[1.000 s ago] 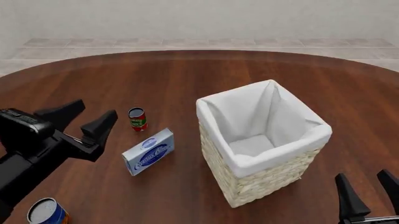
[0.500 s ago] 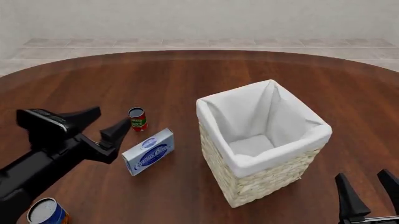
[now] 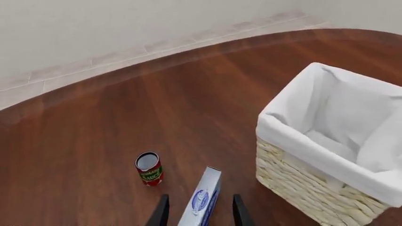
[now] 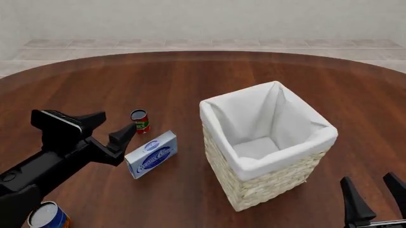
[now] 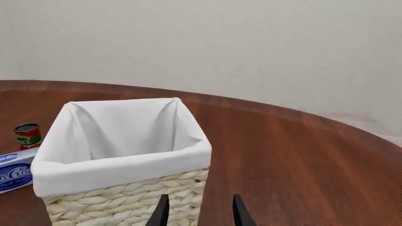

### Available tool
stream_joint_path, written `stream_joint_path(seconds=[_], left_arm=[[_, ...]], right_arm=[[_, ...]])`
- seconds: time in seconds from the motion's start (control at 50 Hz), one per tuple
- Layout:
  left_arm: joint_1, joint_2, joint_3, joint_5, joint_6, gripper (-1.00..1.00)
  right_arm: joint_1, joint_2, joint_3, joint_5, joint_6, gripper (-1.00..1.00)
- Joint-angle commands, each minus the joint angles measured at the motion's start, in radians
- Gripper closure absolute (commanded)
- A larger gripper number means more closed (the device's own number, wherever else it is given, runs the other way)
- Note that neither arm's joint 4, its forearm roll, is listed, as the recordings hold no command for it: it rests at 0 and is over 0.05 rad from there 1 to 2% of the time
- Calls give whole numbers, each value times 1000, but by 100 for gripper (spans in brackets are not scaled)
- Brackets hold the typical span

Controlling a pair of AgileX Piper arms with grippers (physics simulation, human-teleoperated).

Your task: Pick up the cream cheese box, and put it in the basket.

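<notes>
The cream cheese box [image 4: 151, 154], a flat pale blue-white carton, lies on the table left of the basket [image 4: 266, 183]. The basket is tall, woven and lined with white cloth. My left gripper [image 4: 114, 124] is open and hovers just left of the box, above table level. In the left wrist view the box [image 3: 202, 202] sits in line between the open fingers of the left gripper [image 3: 201, 197], with the basket [image 3: 301, 188] beside it. My right gripper [image 4: 374, 197] is open near the front right edge, facing the basket [image 5: 113, 202]. The box [image 5: 12, 172] shows partly beyond the basket.
A small red-and-green can [image 4: 140, 120] stands just behind the box, close to the left gripper's fingertips. A blue-and-orange can [image 4: 47, 216] stands at the front left beside the left arm. The table is round dark wood.
My left gripper has moved right and slightly down, closing in on the cream cheese box. It stays open. The right gripper, box and basket have not moved.
</notes>
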Motion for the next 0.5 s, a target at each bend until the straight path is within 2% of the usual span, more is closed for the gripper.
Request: stream_joint_path(seconds=[0.02,0.2,0.5], left_arm=[[15,19,-3,5,29,-100],[33,43,9,-10,49,-100],[32,90,15,-17,38,-100]], right_arm=[[2,-1,0,1,-1,-100],[3,-1,0,2,-2,-100],[6,-1,1,5,1,-100]])
